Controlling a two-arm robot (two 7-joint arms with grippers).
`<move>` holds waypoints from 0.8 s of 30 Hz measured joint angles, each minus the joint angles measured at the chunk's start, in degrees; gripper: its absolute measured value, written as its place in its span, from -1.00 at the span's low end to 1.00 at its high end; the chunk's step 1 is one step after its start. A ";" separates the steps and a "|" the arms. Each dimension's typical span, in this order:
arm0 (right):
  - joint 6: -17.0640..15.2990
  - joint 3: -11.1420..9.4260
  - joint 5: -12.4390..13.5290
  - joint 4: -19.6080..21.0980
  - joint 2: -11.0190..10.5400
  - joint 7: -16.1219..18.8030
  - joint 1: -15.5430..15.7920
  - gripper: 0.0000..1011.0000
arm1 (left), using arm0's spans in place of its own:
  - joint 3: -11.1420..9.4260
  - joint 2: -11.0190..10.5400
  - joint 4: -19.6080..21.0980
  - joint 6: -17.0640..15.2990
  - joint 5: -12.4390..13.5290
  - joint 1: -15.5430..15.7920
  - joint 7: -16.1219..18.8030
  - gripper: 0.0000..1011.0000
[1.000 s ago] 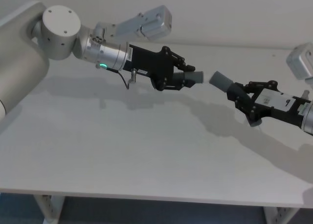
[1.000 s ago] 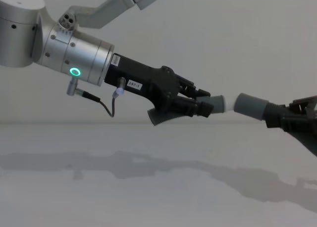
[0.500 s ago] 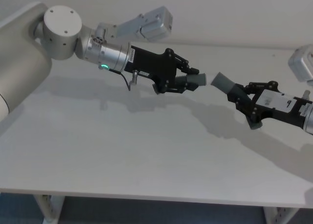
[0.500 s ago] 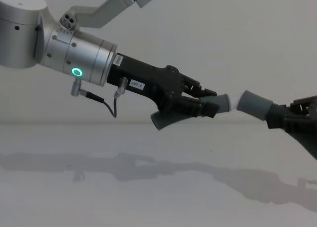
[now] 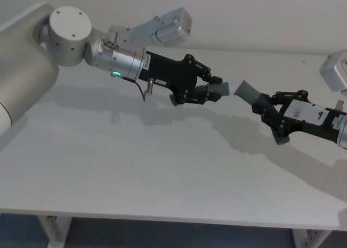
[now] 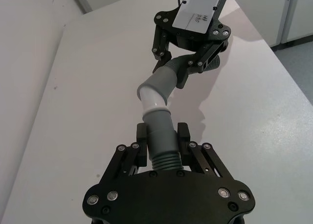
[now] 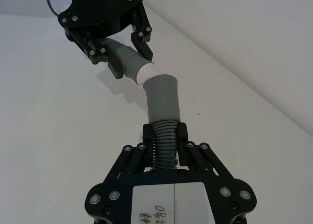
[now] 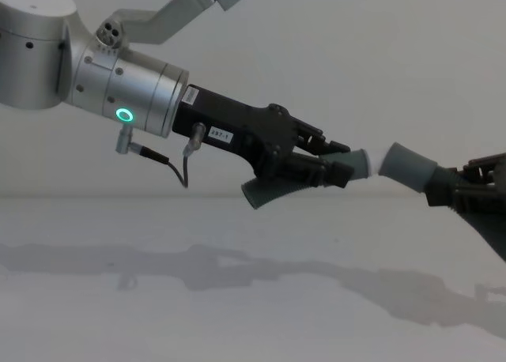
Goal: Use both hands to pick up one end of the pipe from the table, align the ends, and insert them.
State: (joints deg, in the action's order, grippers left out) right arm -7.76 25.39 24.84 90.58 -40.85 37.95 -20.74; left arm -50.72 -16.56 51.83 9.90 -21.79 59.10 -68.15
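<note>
Both pipe pieces are held above the table [image 5: 162, 167]. The left gripper [image 8: 316, 160] is clamped on the whitish-tipped piece [image 8: 360, 163]; the right gripper [image 5: 271, 115] is clamped on the socket piece [image 5: 246, 91]. Tip and socket nearly touch, but the axes meet at an angle in the wrist views; straightening is judged necessary before insertion.

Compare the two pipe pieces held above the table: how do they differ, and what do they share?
The left piece, in the left end effector, ends in a narrow whitish tip; the right piece, in the right end effector, ends in a wider grey socket. The left piece points slightly up toward the join, while the right piece's socket tilts up and back toward it, so their axes meet at an angle. Both are grey, ribbed and clamped above the table.
</note>
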 joint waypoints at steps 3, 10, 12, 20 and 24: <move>0.06 0.02 0.01 -0.01 -0.01 0.04 -0.01 -0.49 | -0.02 0.04 -0.04 0.05 -0.05 0.01 -0.10 -0.31; 0.18 0.04 0.04 -0.03 -0.06 0.16 -0.03 -0.49 | -0.06 0.08 -0.09 0.17 -0.14 0.05 -0.25 -0.31; 0.19 0.04 0.05 -0.03 -0.06 0.18 -0.04 -0.49 | -0.07 0.09 -0.10 0.18 -0.15 0.05 -0.29 -0.31; 0.26 0.04 0.05 -0.03 -0.06 0.23 -0.06 -0.49 | -0.09 0.13 -0.15 0.22 -0.21 0.06 -0.34 -0.31; 0.29 0.04 0.05 -0.03 -0.06 0.23 -0.06 -0.48 | -0.09 0.14 -0.16 0.24 -0.22 0.06 -0.36 -0.31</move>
State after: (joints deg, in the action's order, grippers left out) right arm -7.48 25.42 24.89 90.55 -40.91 38.17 -20.81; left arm -50.81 -16.42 51.67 10.14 -22.01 59.16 -68.51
